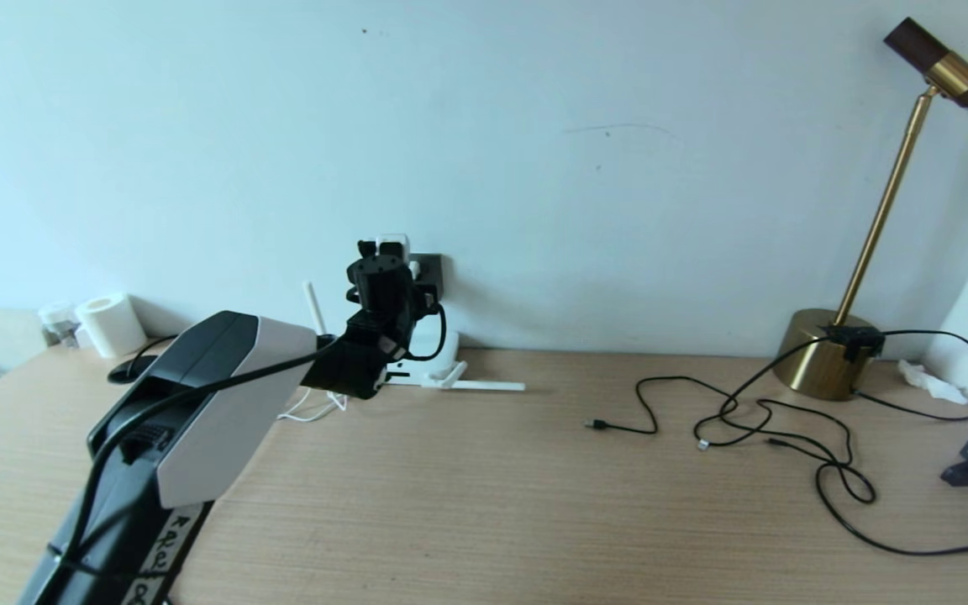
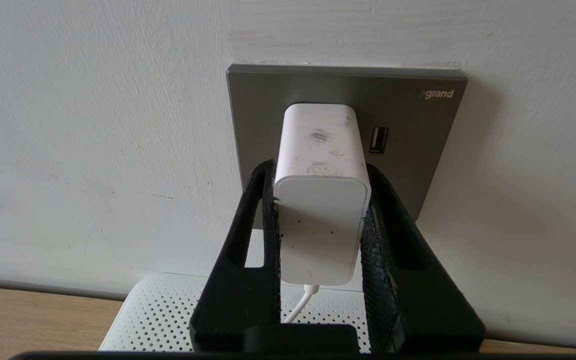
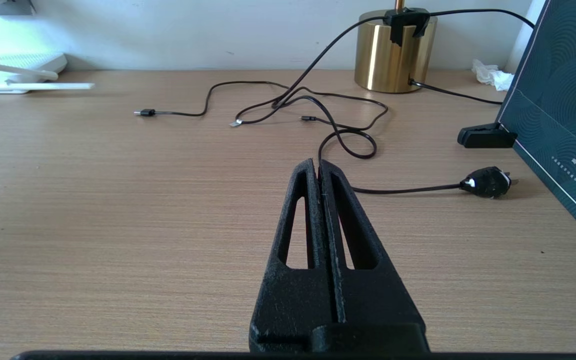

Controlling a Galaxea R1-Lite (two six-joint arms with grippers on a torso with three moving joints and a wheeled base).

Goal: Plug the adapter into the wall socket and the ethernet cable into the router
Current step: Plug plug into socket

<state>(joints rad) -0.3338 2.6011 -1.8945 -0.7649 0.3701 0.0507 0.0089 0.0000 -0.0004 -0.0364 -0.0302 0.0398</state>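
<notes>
The adapter (image 2: 322,200) sits against the wall socket (image 2: 418,150), pinched by the left gripper (image 2: 320,210) jaws — push straight, squarely, until flush. Router (image 2: 168,310) lies below; right gripper (image 3: 319,172), jaws pressed together, hovers over the tabletop (image 3: 118,225).

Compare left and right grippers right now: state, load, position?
The left gripper is shut on the adapter, which sits against the wall socket; the right gripper is shut on nothing. The left is raised at the wall above the router; the right is low over the desk. Both have black slotted fingers.
</notes>
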